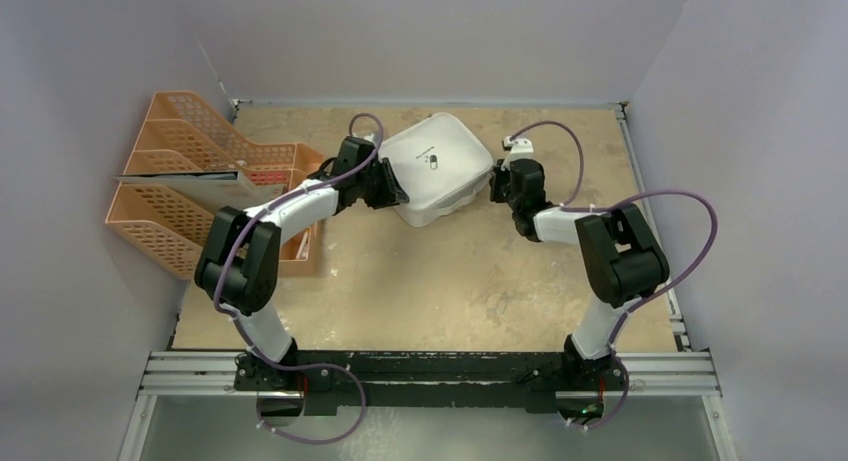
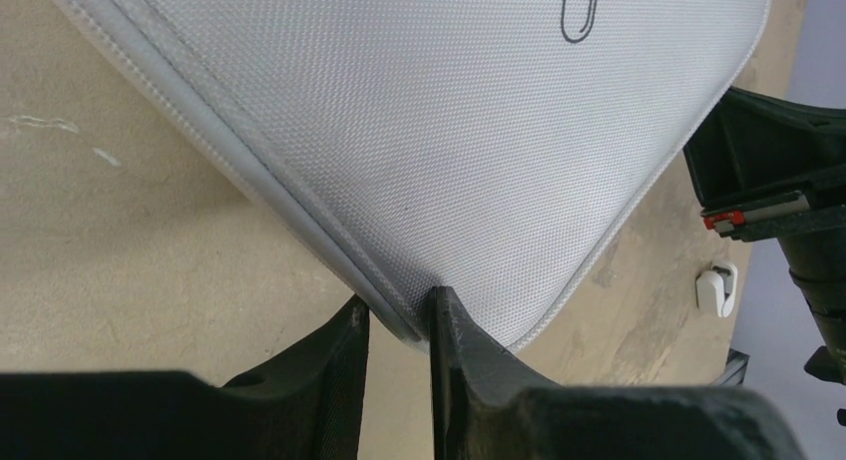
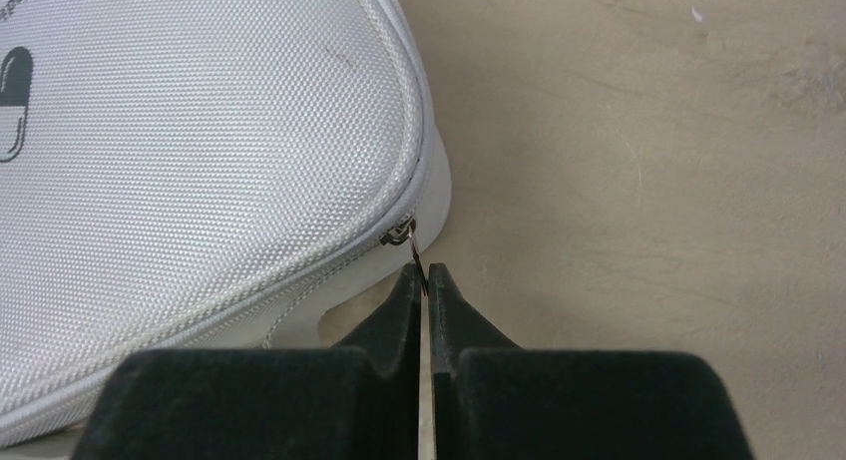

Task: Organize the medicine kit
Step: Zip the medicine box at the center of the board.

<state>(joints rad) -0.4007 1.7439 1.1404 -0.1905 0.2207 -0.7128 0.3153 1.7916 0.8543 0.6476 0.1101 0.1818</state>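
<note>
Fingers [image 3: 399,315] of right gripper [image 3: 426,278] pressed together on wire zip pull [image 3: 409,238] — pale grey-white soft-shell medicine kit [image 3: 180,161] lies left; left gripper [image 2: 399,325] pinches kit's left edge

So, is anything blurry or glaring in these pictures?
Top view: soft, even light, no glare, medicine kit sharp. Left wrist view: fabric weave crisp, left gripper dark, little detail. Right wrist view: zip pull sharp, right gripper dark against pale fabric.

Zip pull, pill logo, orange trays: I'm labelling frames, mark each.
Zip pull [image 3: 402,230], right wrist view, its metal slider.
Pill logo [image 1: 433,162], top external view, capsule's middle.
Orange trays [image 1: 150,226], top external view, front mesh wall.
</note>
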